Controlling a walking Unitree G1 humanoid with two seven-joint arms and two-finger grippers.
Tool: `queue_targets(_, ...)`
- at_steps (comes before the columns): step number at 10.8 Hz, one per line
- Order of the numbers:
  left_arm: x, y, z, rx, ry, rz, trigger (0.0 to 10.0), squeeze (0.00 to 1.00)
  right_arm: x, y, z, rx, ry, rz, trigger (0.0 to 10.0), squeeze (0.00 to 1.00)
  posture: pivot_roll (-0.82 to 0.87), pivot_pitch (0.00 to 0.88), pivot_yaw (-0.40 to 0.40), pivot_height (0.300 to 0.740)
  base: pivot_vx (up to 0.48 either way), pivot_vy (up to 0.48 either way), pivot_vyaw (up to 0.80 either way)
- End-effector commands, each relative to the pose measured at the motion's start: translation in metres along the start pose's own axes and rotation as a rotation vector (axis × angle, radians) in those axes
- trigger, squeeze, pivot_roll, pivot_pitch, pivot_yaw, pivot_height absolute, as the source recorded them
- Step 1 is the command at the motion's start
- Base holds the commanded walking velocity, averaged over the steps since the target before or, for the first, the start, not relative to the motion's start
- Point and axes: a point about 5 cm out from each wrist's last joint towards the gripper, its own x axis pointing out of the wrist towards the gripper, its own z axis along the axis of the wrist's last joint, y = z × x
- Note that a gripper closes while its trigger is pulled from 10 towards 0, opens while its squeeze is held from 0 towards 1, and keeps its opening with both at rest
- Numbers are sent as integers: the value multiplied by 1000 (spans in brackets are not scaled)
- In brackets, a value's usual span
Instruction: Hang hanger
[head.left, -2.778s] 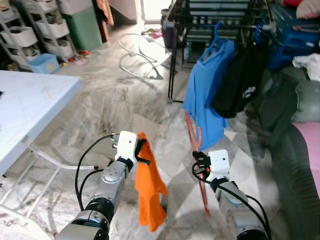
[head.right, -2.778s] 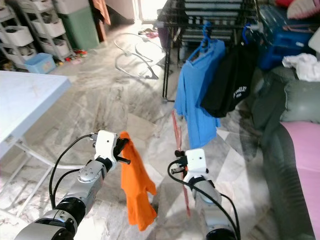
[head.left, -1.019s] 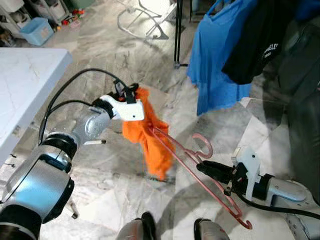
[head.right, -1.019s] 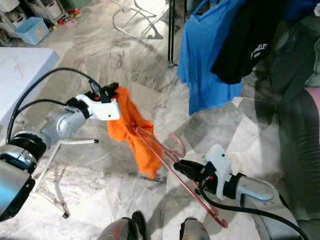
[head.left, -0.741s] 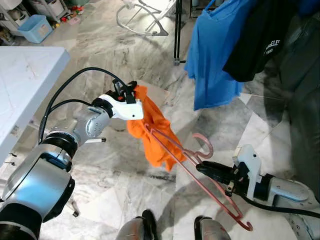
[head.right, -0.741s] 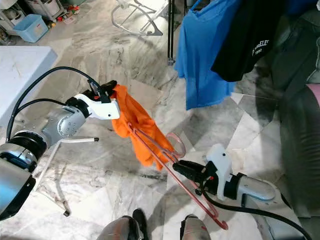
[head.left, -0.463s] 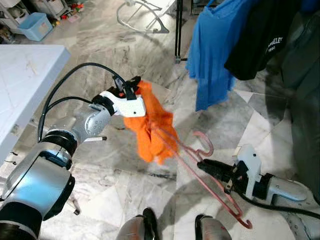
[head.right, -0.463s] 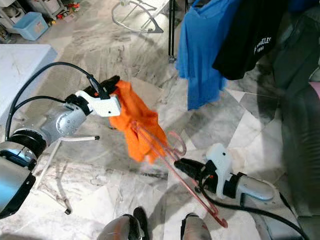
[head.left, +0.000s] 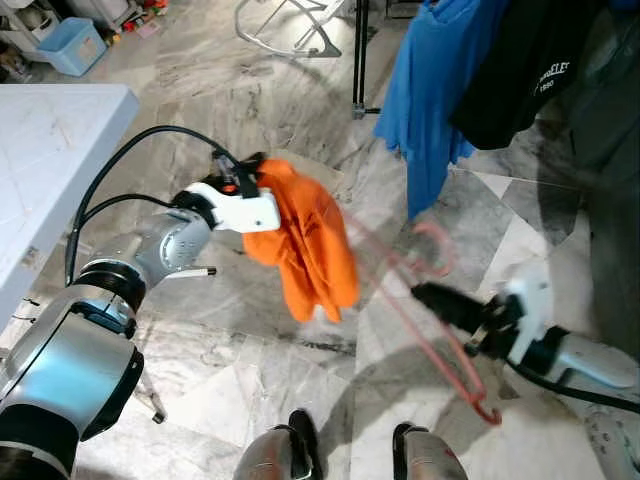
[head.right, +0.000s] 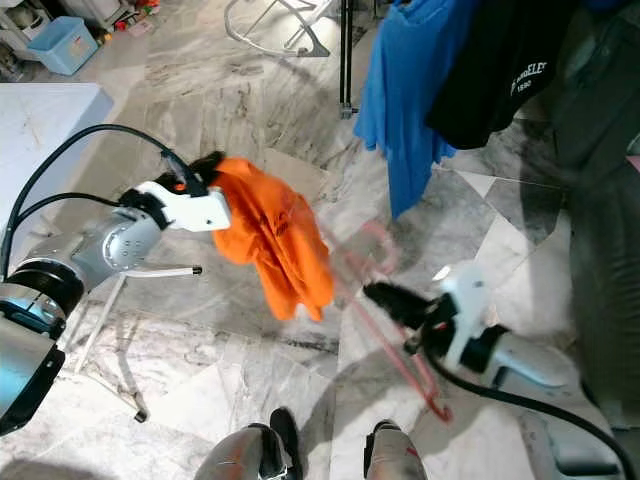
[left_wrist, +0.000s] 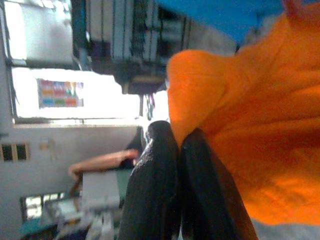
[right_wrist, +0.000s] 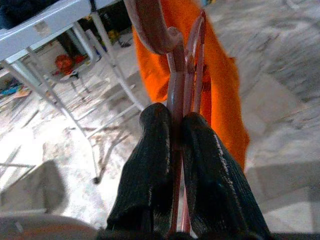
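**Fingers clamped on hanger and shirt, mid-air over the marble floor**

The right gripper's (right_wrist: 172, 125) two black ribbed fingers (right_wrist: 150, 165) are pressed together on the thin pink hanger (right_wrist: 175, 90), its doubled bars running between the pads near the curved hook. The left gripper (left_wrist: 175, 150) has its smooth dark fingers (left_wrist: 155, 190) closed on a fold of the orange shirt (head.left: 310, 245), pinching the soft cloth at its upper edge.

Seen from the head, the hanger (head.left: 420, 310) is a slim, glossy pink frame, blurred, slanting from the shirt's far side down past the right gripper (head.left: 425, 295), its lower end hooked. The shirt hangs bunched and crumpled from the left gripper (head.left: 250, 175), above the grey-veined marble floor (head.left: 250, 90).

Behind, a blue shirt (head.left: 430, 80) and a black garment (head.left: 520, 70) hang from a dark rack. A white worktop (head.left: 50, 170) stands to the robot's left.
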Motion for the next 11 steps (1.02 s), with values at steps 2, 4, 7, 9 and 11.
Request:
queue_targets(2,-13,-5,-20,17,89,-14,10000,0,-5,2,4,21,-44,9,10000,0,-271,279,179,740,0,0,0)
queue_targets(4,-13,-5,-19,-10,90,-6,10000,0,-6,0,6,26,-41,19,10000,0,-273,282,172,740,0,0,0)
queue_targets(7,-5,-1,19,-98,-201,12,10000,0,3,5,2,46,-18,96,10000,0,-262,283,178,740,0,0,0)
queue_targets(9,-2,0,24,-71,-224,8,10000,0,4,12,2,62,-14,149,10000,0,-264,280,183,740,0,0,0)
queue_targets(11,-1,1,24,-74,-218,11,10000,0,-2,18,-3,80,12,171,10000,0,-275,282,182,740,0,0,0)
